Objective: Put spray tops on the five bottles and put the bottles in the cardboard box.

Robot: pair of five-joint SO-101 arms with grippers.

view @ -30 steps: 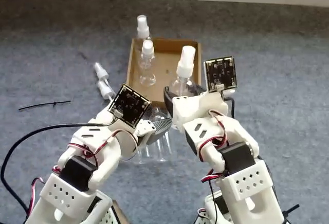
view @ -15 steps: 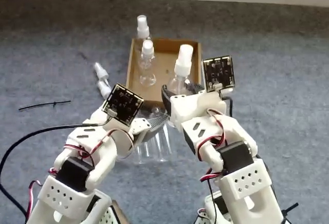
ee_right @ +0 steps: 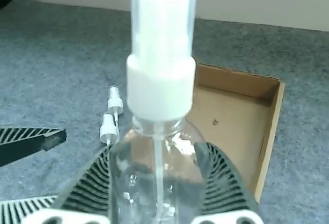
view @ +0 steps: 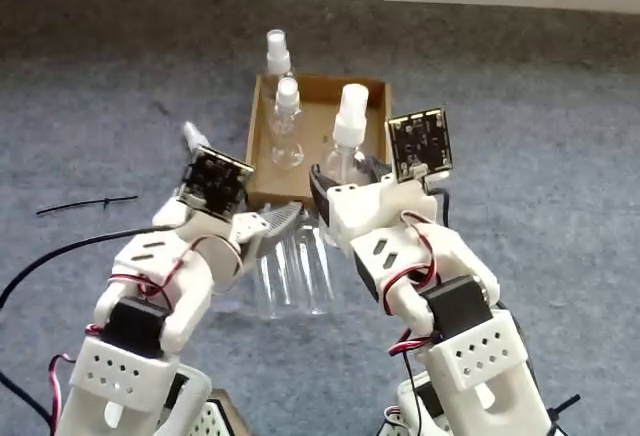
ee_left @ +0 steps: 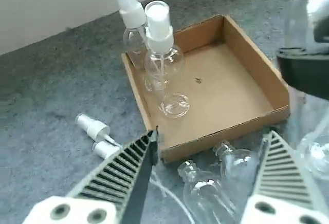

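Right hand [ee_right: 157, 180] grasping capped bottle [ee_right: 160, 80], frame centre, by cardboard box [ee_left: 226, 82] lower edge. Left hand [ee_left: 212, 132] released above uncapped bottles [ee_left: 205, 190] lying on worktop [view: 530, 136].

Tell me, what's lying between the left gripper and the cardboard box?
Two topless clear bottles lie on their sides between the open left gripper and the cardboard box, as the left wrist view shows.
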